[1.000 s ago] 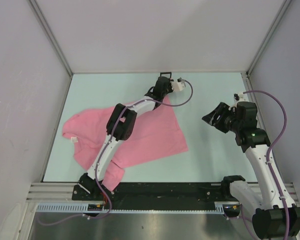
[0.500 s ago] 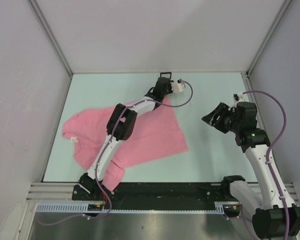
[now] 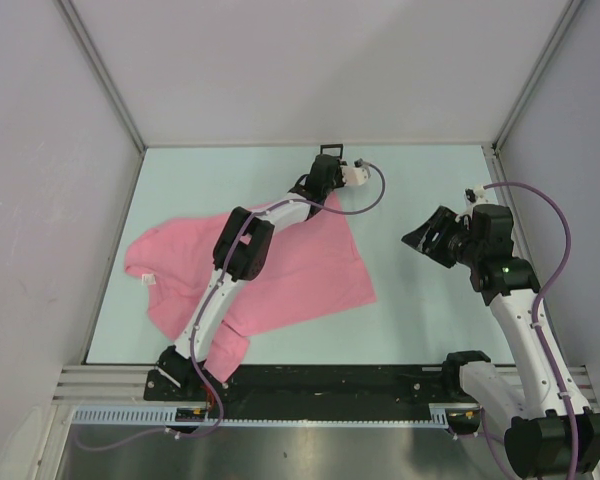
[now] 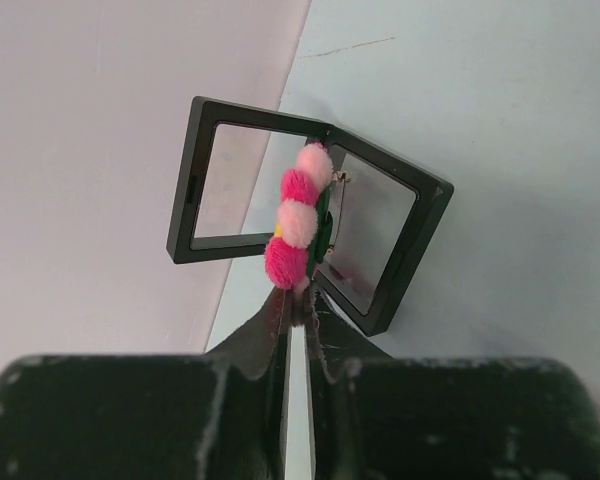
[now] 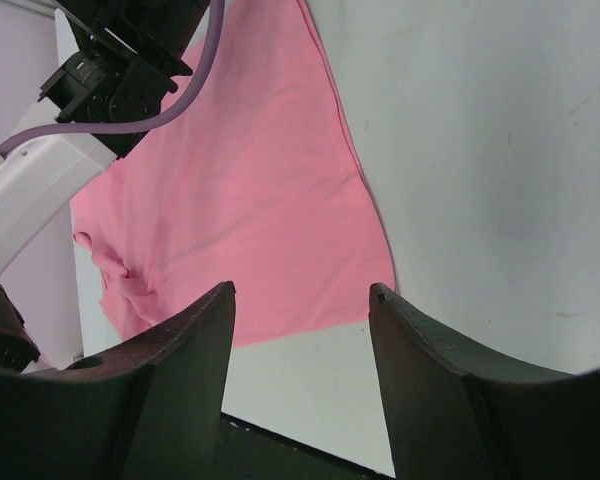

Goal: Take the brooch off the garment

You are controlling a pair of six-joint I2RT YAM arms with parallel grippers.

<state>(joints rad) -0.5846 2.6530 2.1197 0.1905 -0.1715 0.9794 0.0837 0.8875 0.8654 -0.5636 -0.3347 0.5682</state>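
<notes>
The brooch, a small pin with pink and pale petals, stands edge-on at the tips of my left gripper. The jaws are nearly together and pinch its lowest petal. It sits over the hinge of an open black frame box by the back wall. From above, the left gripper is stretched out to the table's far edge, past the garment. The garment is a pink cloth spread flat at centre left, also visible in the right wrist view. My right gripper hangs open and empty above the table, to the cloth's right.
The box rests against the back wall. Grey walls enclose the pale green table on three sides. The left arm lies across the cloth. A rumpled fold with a small white tag marks the cloth's left end.
The right gripper has drifted slightly to the left. The left arm and the brooch have not visibly moved.
</notes>
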